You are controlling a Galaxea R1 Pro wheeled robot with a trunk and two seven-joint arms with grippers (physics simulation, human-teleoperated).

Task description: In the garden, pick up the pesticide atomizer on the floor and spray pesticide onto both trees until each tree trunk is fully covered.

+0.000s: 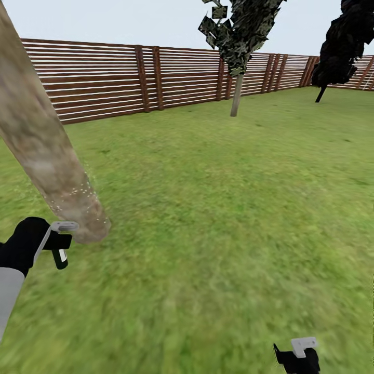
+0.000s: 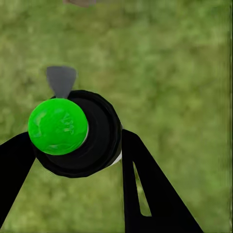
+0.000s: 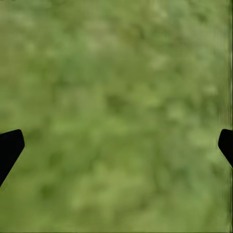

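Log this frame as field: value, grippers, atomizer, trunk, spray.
left gripper: shut on the pesticide atomizer, beside the trunk base
right gripper: open, over lawn
near tree trunk: leaning in head view, white pesticide specks low down
far tree: by the fence, no specks discernible
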